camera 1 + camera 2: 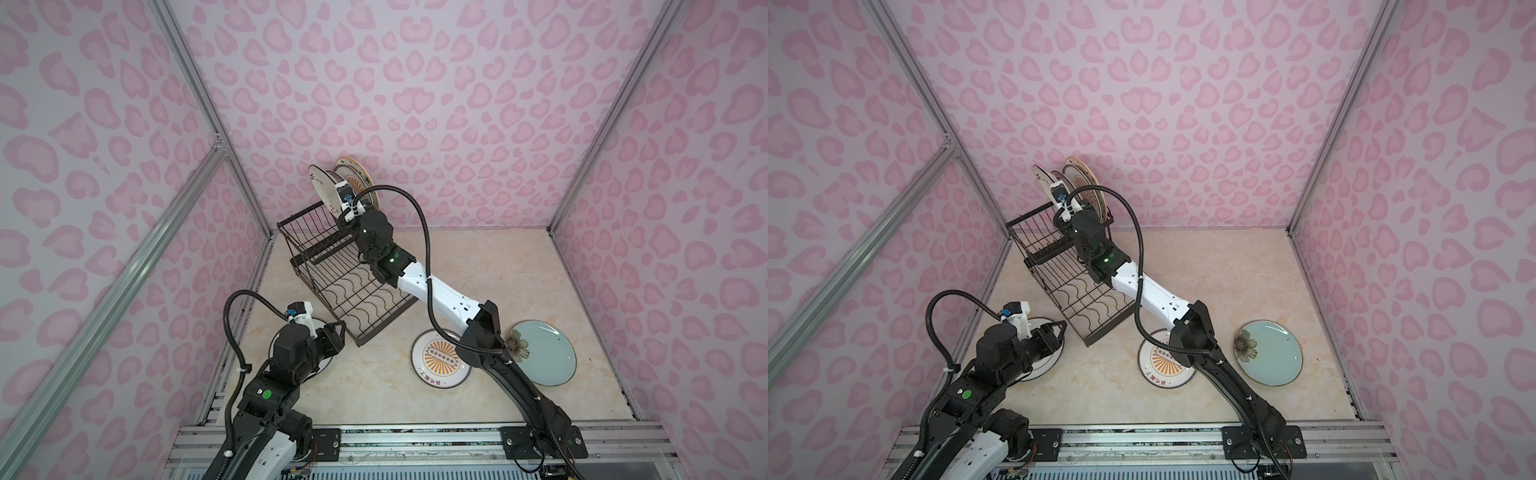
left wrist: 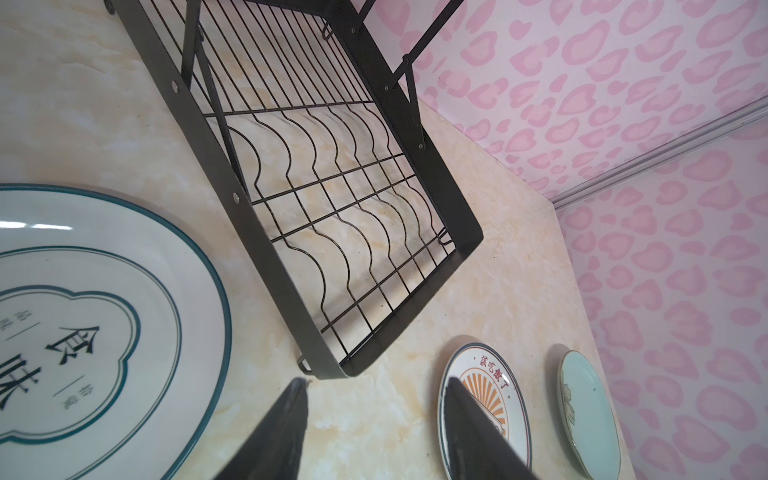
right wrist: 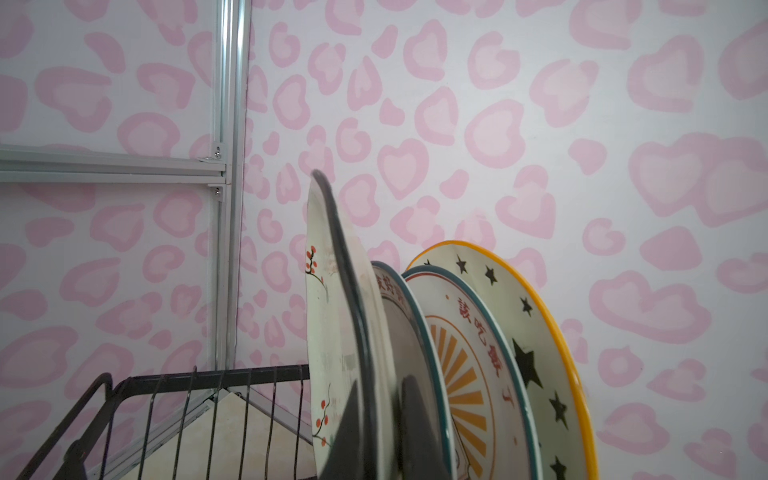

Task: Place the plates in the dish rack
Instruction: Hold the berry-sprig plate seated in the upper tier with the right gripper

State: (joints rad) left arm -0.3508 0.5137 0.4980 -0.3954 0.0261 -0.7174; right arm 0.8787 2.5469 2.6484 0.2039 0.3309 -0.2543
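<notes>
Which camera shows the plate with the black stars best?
The right wrist camera: the star plate stands close up, its yellow rim and black stars clear. In both top views the star plate is small and far, mostly hidden behind other plates. The left wrist camera does not show it.

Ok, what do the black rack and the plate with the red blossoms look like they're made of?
The dish rack looks like metal with a matte black coating: thin bent wires in a flat strip frame with screw heads. The blossom plate looks like glazed ceramic: smooth off-white face, painted branch, dark rim; melamine cannot be ruled out.
</notes>
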